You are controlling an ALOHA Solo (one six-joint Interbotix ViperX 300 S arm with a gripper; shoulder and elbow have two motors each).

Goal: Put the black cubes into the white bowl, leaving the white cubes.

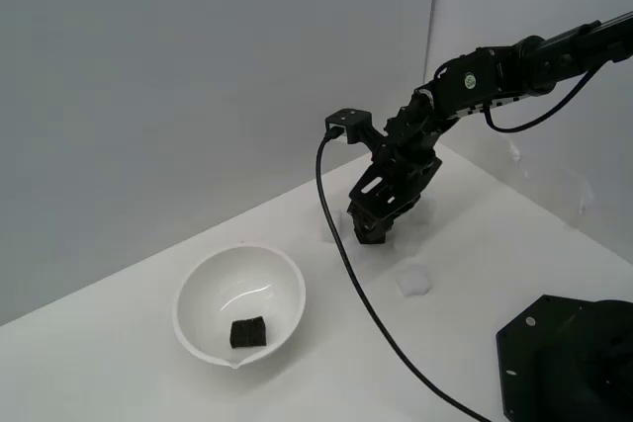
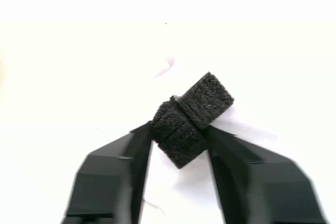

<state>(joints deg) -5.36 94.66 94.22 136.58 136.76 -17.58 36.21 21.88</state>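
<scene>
You have a plain white desk set against a grey wall. On it, toward the exterior view's left, sits the white bowl. Near the middle lies a white cube, faint against the surface. At the exterior view's lower right corner a black base plate rests on the desk. In the wrist view two black cubes touch each other on the desk, one nearer the camera, the other just behind it.
</scene>
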